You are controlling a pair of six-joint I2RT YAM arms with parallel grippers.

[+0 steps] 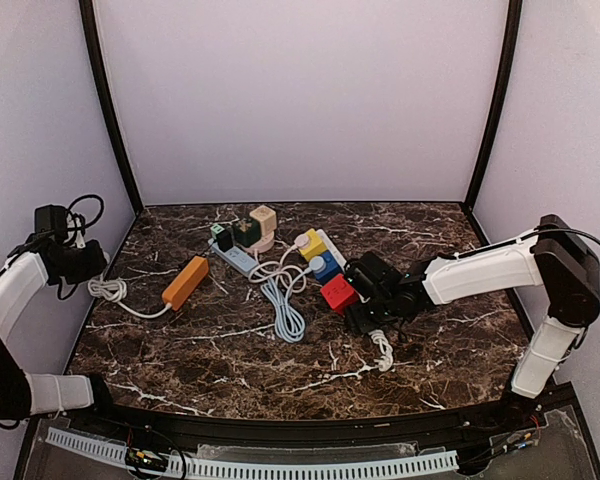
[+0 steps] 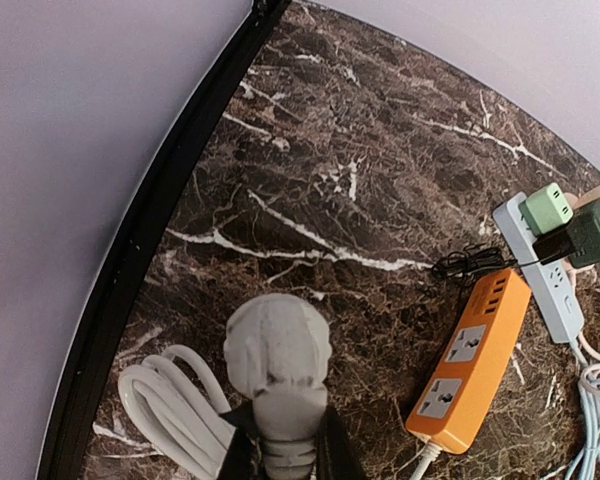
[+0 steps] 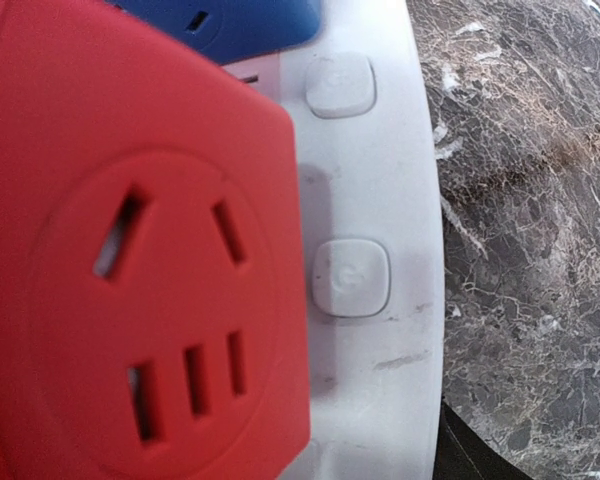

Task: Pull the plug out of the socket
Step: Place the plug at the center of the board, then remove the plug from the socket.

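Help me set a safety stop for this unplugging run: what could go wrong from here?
The right gripper is shut on the white power strip right by the red cube adapter; a pull there could drag the whole white power strip, since nothing else pins it down. The left gripper is shut on a white plug whose coiled cable seems to run to the orange strip; raising it might tug that strip along.
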